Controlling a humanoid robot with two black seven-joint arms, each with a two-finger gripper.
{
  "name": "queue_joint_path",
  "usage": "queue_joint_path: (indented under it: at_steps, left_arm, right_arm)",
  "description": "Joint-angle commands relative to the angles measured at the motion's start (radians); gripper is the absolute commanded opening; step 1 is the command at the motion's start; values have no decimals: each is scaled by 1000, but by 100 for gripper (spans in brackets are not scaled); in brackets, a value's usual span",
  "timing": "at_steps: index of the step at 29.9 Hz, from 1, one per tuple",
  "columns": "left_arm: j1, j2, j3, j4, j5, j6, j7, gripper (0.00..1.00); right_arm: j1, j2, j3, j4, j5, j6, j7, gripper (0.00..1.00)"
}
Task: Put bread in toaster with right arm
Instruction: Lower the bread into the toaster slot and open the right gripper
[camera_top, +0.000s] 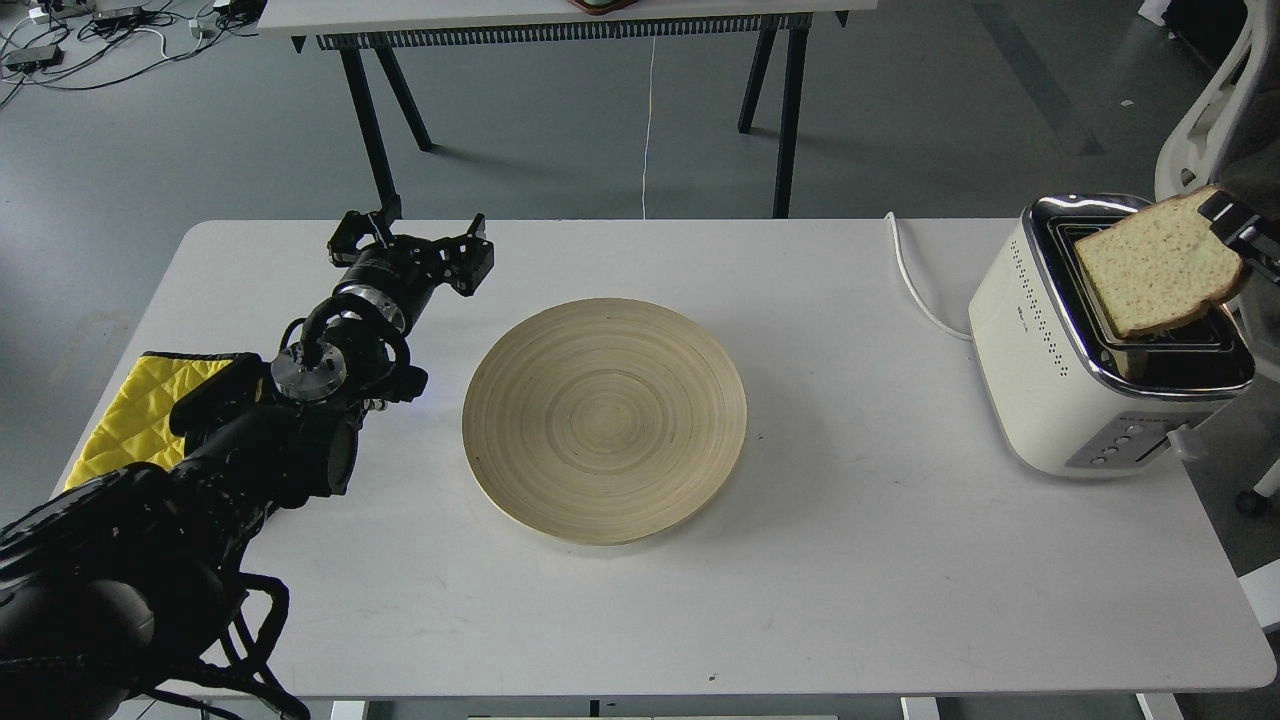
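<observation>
The bread (1155, 265), a pale tan slice with a brown crust, hangs tilted over the toaster (1060, 360), its lower edge at the chrome top's slots. The toaster is cream-white and stands at the table's right end. My right gripper (1238, 232) comes in from the right edge and pinches the slice's upper right corner; only its dark fingertips show. My left gripper (410, 242) is open and empty, above the table's far left, well away from the toaster.
A round bamboo plate (605, 420) lies mid-table. A yellow quilted cloth (125, 415) lies at the left edge under my left arm. The toaster's white cable (912, 285) runs off the far edge. A white chair (1200, 120) stands beyond the toaster.
</observation>
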Motion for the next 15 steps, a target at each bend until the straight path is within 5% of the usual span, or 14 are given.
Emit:
queue_joint_path:
  at_steps: [1,3,9,15]
  left_arm:
    - [0,0,0,0,1,0,0,100]
    - [0,0,0,0,1,0,0,100]
    - [0,0,0,0,-1,0,0,100]
    - [0,0,0,0,1,0,0,100]
  right_arm:
    - [2,13,8,-2,5,-3,-2,77]
    - [2,14,16,-1,10,-3,-2,100]
    - [7,48,112,34,48,-3,-5,100]
    - [-1,192,258,102,320,-4,-3,100]
